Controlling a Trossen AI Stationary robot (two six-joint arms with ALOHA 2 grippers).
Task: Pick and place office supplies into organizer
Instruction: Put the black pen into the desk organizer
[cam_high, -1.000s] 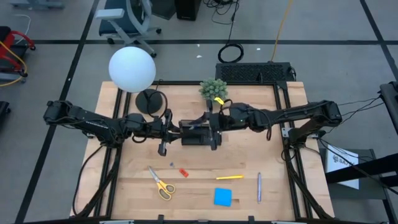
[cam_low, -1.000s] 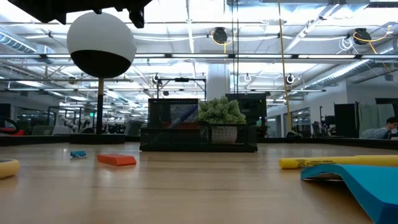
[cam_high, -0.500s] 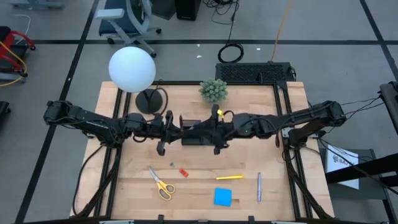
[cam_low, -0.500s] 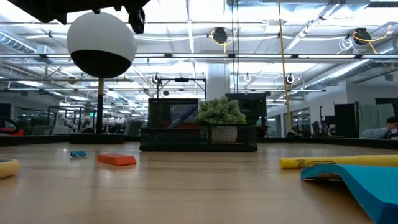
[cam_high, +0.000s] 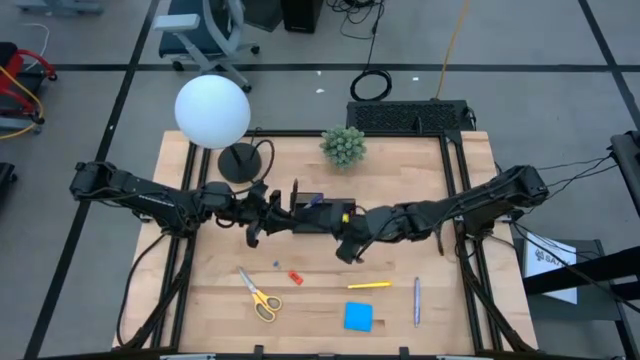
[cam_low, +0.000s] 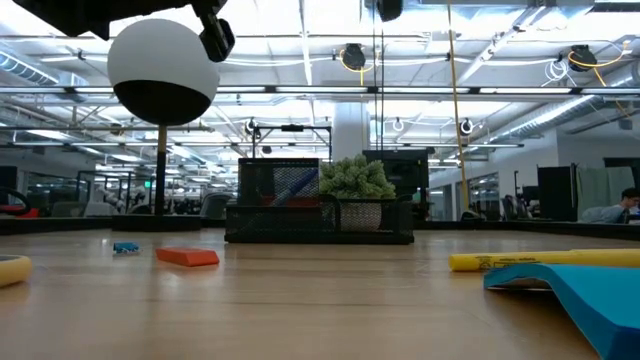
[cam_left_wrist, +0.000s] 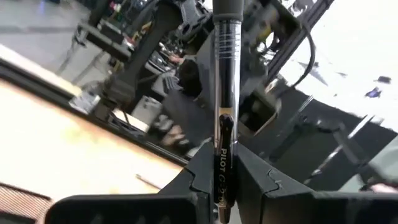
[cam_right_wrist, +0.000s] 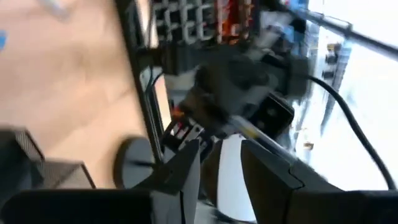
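So the left gripper (cam_high: 262, 222) sits around 9 o'clock of the organizer (cam_high: 322, 213), which is mid-table, and it's clamped tight on a black pen (cam_left_wrist: 224, 118), pinched near one end with the rest sticking out past the fingers (cam_left_wrist: 198, 180). The right gripper (cam_high: 348, 250) is over the organizer, fingers (cam_right_wrist: 186, 163) parted a fair bit and holding nothing I can see. The pen looks light, stiff and slick-barrelled, so I'd guess it can swivel in a two-finger pinch; a grab nearer the middle would probably keep it steadier, and it won't mind a short drop into a compartment. The other stuff is near the front edge: scissors (cam_high: 260, 296) at roughly 7 o'clock from the organizer, red piece (cam_high: 295, 277) and tiny blue piece (cam_high: 276, 265) between them and it, yellow marker (cam_high: 369, 285) at 5, sticky pad (cam_high: 359, 317) beyond that, grey pen (cam_high: 417, 300) further toward 4. The pad is probably soft-edged and best taken across its sides; the scissors are heavier, so take them near the pivot. The table (cam_high: 200, 300) is bare pale wood, flat, likely a bit slippery. There's a lamp (cam_high: 213, 112) at 10 and a plant (cam_high: 343, 145) at 12. Behind it all is a big open office with glass partitions and ceiling lights.
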